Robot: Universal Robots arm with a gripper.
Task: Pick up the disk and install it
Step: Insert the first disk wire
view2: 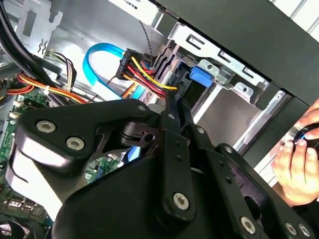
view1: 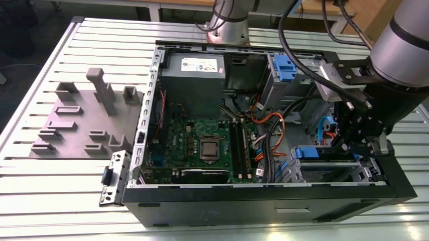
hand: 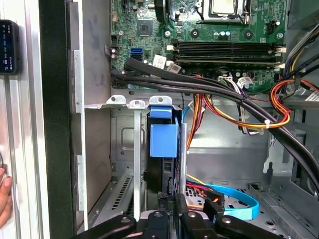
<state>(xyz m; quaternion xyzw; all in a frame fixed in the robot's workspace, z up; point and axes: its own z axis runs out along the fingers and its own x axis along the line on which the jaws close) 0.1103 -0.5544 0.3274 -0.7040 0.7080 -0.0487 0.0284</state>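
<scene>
1. The slatted metal table [view1: 60,191] carries everything; in the exterior view an open black computer case [view1: 268,206] lies on its side on it, with its inside facing up.
2. The robot arm [view1: 409,45] comes down from the exterior view's right into the case's drive-cage corner, with black cables trailing from it.
3. A grey fixture block [view1: 87,120] with upright posts and pockets sits on the table to the exterior view's left of the case.
4. Inside the case, a grey power-supply box [view1: 193,70] with a white sticker lies at the far side, and the green motherboard [view1: 201,145] lies nearer the camera.
5. A bundle of orange, red and yellow wires [hand: 234,112] crosses between the motherboard and the drive cage in the first wrist view.
6. The metal drive cage [view1: 335,170] stands in the case's near corner at the exterior view's right.
7. The disk [hand: 163,144], in its blue carrier, stands on edge in a slot of that cage; its blue tab [view2: 199,77] also shows in the second wrist view.
8. The gripper [hand: 169,199] is just beside the disk's end, its black fingers [hand: 192,219] close together at the carrier's edge; whether they clamp it cannot be told.
9. A person's hand [view2: 296,159] rests just outside the case wall in the second wrist view.
</scene>
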